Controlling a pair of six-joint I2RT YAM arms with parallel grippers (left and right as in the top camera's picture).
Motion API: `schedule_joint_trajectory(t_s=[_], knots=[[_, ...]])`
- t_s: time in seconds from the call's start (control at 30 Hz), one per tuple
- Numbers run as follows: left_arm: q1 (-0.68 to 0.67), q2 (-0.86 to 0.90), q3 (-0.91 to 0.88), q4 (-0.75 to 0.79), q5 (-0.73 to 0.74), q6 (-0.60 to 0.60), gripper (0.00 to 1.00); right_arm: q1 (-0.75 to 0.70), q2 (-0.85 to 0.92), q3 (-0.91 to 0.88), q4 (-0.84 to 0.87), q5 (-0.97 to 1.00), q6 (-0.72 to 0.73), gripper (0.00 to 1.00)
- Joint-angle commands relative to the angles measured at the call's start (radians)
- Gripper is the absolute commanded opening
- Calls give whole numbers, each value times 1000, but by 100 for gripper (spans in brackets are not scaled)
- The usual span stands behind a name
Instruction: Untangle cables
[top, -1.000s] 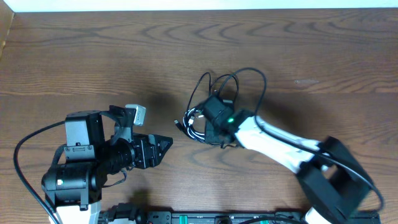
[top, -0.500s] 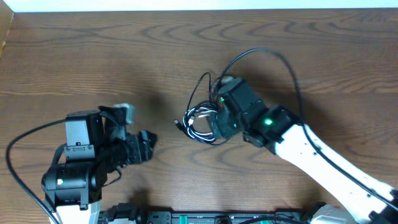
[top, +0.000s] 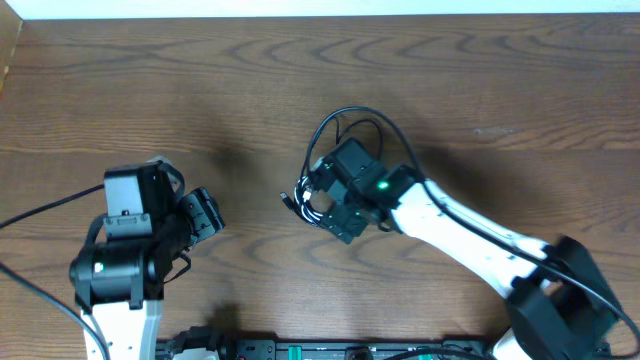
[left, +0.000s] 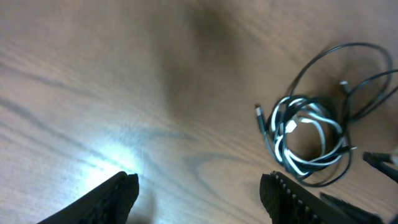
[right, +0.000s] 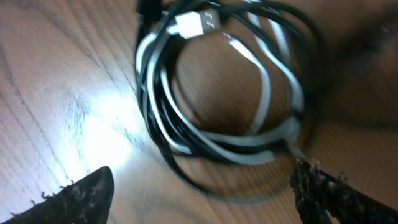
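Right hand (right: 199, 196) back over cables (right: 266, 84)

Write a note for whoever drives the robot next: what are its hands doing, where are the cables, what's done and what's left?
Left gripper: open, empty, over the bare brown wooden table, to the left of the cables.
Right gripper: open, holding nothing, fingers spread wide either side of the coil.
Thin black and white cables: one tangled coil mid-table, with a loose black loop sticking out on the far side.
Done: nothing looks untangled yet.
Left: grab a strand and pull the coil apart.
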Motion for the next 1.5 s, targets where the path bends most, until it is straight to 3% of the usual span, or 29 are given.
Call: schedule_joint_trajectory(t_s=[0.0,0.2,0.33,0.4,0.43,0.47,0.5,0.53,0.63,0.67,0.7,0.8,0.83,1.13,1.47], knots=[[4,33,0,-25,-22,-30,68,42,80,-4,43,-50,-50,87],[4,63,0,-37,-22,-30,68,90,166,-4,86,-49,-50,85],[4,65,0,-37,-21,-30,68,111,172,-4,106,-49,-50,74],[4,65,0,-37,-21,-30,68,118,172,-4,124,-49,-50,58],[4,65,0,-37,-21,-30,68,121,172,-4,130,-50,-50,46],[4,65,0,-38,-13,-29,68,124,172,-4,135,-49,-50,26],[4,65,0,-38,-6,-29,68,124,172,-4,138,-49,-46,20],[4,65,0,-37,-3,-29,68,124,172,-4,141,-49,-32,21],[4,65,0,-41,-3,-29,68,124,172,-4,144,-49,14,48],[4,65,0,-43,-3,-29,68,124,172,-4,145,-50,30,48],[4,65,0,-47,-3,-29,68,125,172,-4,147,-49,45,44],[4,65,0,-56,-3,-29,68,126,172,-4,156,-49,88,8],[4,65,0,-58,-3,-29,68,125,172,-4,160,-49,98,1],[4,65,0,-82,-3,-25,68,120,126,12,149,-49,228,1],[4,65,0,-82,-3,-23,68,81,-265,214,97,63,225,1]])
